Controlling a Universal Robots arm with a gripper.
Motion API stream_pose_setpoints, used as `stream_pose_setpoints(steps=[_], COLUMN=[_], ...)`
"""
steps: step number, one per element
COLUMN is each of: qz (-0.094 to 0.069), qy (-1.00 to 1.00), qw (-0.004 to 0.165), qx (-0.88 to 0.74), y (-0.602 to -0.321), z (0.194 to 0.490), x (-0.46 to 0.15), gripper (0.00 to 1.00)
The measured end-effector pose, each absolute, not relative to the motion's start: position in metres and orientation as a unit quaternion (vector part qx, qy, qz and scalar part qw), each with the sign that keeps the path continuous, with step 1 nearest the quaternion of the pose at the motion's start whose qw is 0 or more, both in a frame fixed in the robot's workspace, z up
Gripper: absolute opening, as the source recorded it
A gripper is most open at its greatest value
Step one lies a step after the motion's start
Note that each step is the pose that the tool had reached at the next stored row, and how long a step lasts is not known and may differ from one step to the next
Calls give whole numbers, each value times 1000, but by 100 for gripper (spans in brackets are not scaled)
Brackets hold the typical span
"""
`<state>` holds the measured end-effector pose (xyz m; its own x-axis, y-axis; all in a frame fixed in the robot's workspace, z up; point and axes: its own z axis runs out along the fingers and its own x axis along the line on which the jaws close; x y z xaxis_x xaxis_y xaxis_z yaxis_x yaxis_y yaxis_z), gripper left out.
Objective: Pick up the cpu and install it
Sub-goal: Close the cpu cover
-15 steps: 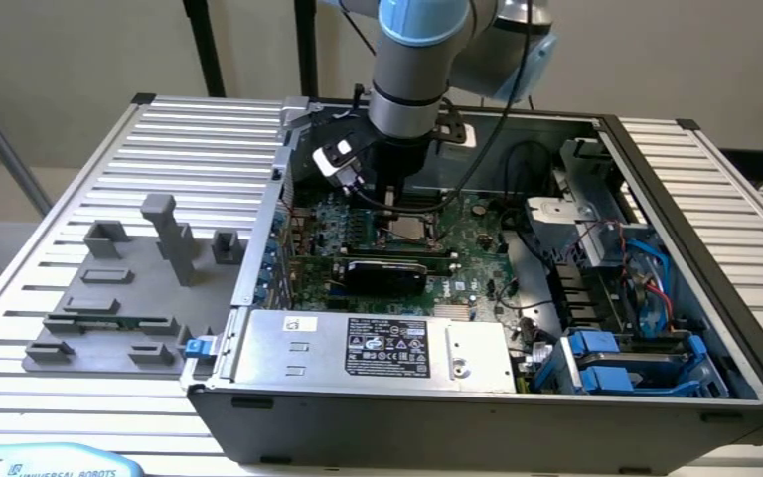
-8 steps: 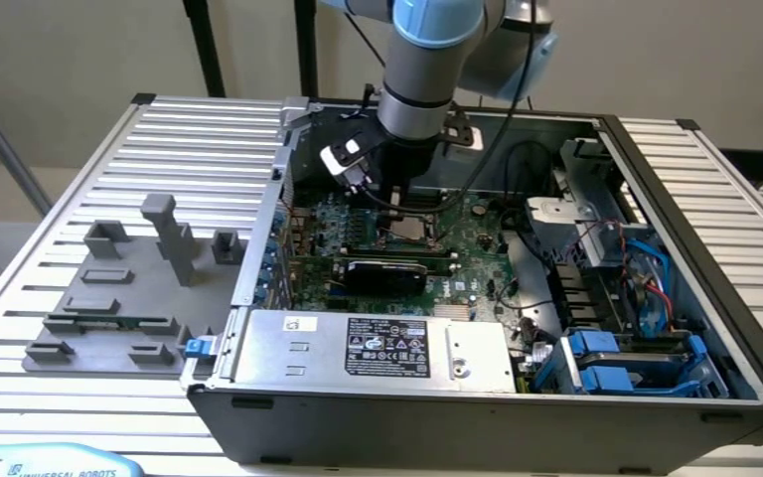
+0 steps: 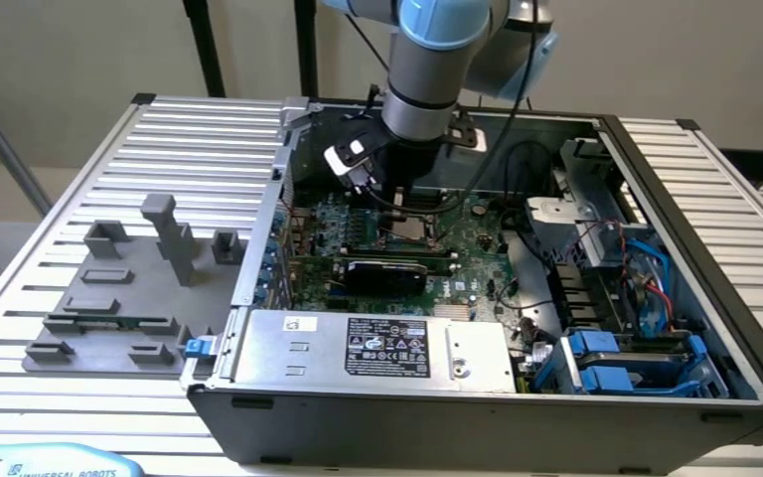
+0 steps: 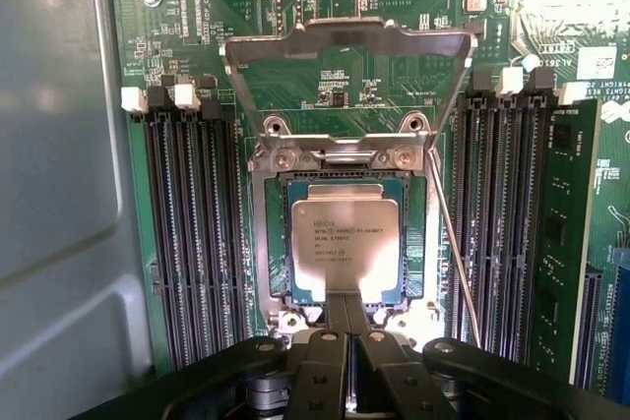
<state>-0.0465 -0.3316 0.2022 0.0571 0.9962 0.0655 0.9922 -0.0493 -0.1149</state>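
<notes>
The cpu (image 4: 345, 243), a small square chip with a silvery top and printed text, lies flat inside the dark socket frame (image 4: 274, 243) on the green motherboard. The socket's metal load plate (image 4: 345, 36) stands swung open beyond it, and the thin lever (image 4: 455, 263) runs along one side. My gripper (image 4: 346, 307) is shut, its two narrow black fingers pressed together with their tips over the chip's near edge. Whether the tips touch the chip I cannot tell. In the exterior view my gripper (image 3: 405, 204) hangs low inside the open computer case, just above the cpu (image 3: 415, 232).
Black memory slots (image 4: 192, 233) flank the socket on both sides. The case's grey wall (image 4: 49, 194) is close by. A power supply (image 3: 375, 348), cables (image 3: 580, 248) and blue drive bays (image 3: 620, 358) fill the case. Grey plastic blocks (image 3: 116, 288) sit on the slatted table at the exterior view's left.
</notes>
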Motion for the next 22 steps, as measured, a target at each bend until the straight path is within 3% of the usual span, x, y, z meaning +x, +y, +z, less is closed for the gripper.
stream_pose_setpoints(steps=[22], qz=[20], qy=[-686], qw=[69], qx=[-724], y=[-332], z=[205], x=[-43], gripper=[11])
